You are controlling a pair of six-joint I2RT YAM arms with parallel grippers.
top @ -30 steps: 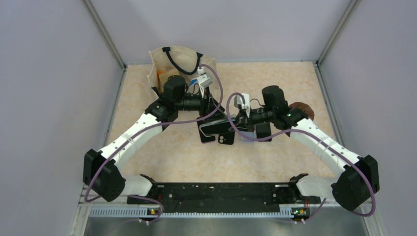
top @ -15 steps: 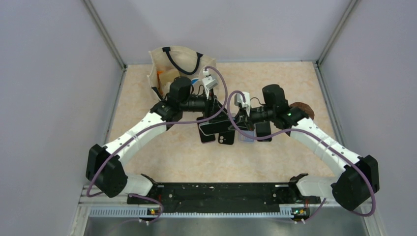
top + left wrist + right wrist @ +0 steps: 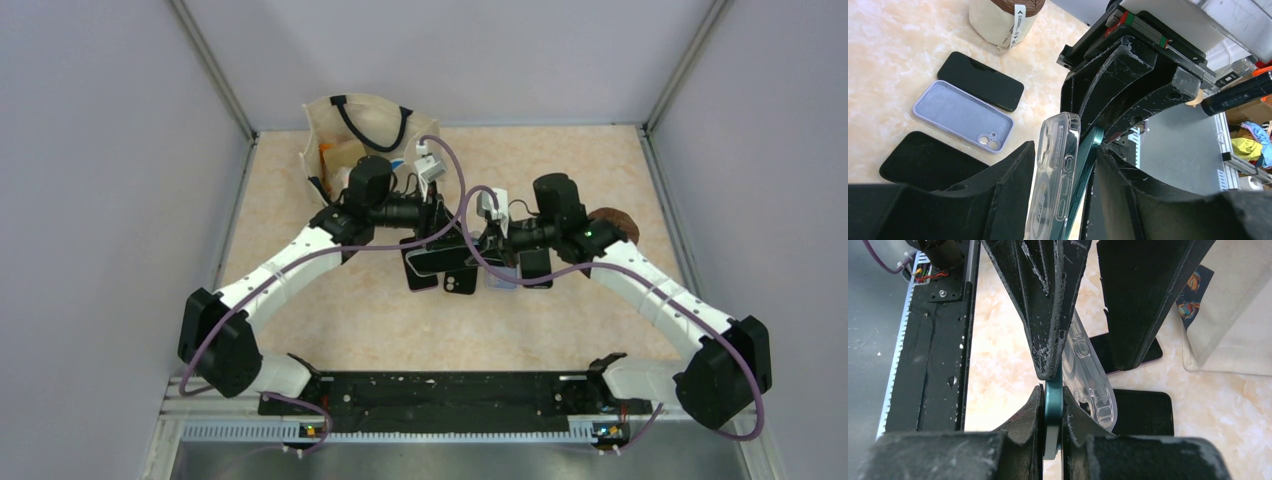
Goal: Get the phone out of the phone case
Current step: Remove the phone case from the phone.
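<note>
Where your two arms meet at the middle of the table [image 3: 330, 320], you have one lot held on edge: green phone [image 3: 1052, 440] with clear case [image 3: 1090, 385].

- Right gripper [image 3: 1052, 402], entering from 3 o'clock: clenched on the thin edge of the green phone.
- Left gripper [image 3: 1065, 150], entering from 9 o'clock: half open around both pieces, the clear case against one finger and the green phone against the other.
- Clear case: splayed away from the green phone at one end, meeting it at the other; the phone is not fully out.
- Flat on the table, just at 6 o'clock of the grippers: lilac case [image 3: 955, 117], hollow side up; black phone [image 3: 980, 80] just beside it; a black slab [image 3: 923, 162] on its other side.
- Cloth bag [image 3: 355, 120] at 11 o'clock.
- Brown-lidded tub [image 3: 998, 20] at 3 o'clock.
</note>
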